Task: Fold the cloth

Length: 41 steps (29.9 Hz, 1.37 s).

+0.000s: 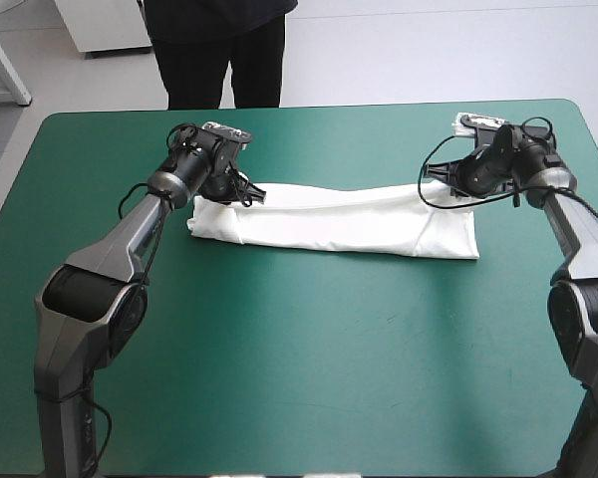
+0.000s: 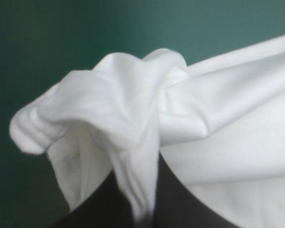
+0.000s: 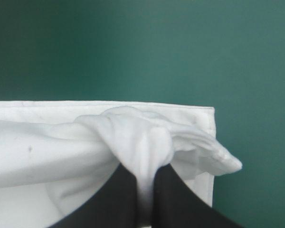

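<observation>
The white T-shirt lies as a long folded band across the far half of the teal-green table. My left gripper is at its far left corner, shut on the T-shirt; a bunched fold of T-shirt rises between the black fingers. At the far right end my right gripper is shut on the T-shirt too, with a pinched ridge of T-shirt between its fingers. The cloth edge held by both grippers sits slightly raised; the near edge rests on the table.
The teal-green cover lies bare in front of the T-shirt, toward the near edge. A person stands beyond the far edge, not over the table.
</observation>
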Each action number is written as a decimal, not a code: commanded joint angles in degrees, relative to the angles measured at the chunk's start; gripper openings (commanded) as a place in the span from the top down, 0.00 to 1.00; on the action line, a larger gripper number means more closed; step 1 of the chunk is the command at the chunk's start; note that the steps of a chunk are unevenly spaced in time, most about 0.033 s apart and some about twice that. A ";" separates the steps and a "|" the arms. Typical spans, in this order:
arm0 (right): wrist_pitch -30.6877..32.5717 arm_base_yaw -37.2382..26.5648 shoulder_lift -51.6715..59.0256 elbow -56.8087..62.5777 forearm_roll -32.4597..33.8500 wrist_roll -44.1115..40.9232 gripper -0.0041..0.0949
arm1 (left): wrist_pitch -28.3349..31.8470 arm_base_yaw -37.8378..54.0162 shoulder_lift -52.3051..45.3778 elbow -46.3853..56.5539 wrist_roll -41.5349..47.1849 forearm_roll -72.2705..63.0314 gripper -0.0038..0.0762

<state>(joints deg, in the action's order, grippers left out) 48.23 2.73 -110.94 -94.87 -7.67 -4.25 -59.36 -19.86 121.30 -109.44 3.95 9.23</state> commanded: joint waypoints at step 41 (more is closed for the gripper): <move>6.96 -0.78 5.34 -8.19 -1.12 4.25 0.56 | -11.65 -4.45 -1.62 -22.92 -20.94 -23.97 0.98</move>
<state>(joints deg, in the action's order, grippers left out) 56.58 2.61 -109.62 -101.19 -8.91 0.00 -71.36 -21.98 123.48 -130.09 -13.82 -8.42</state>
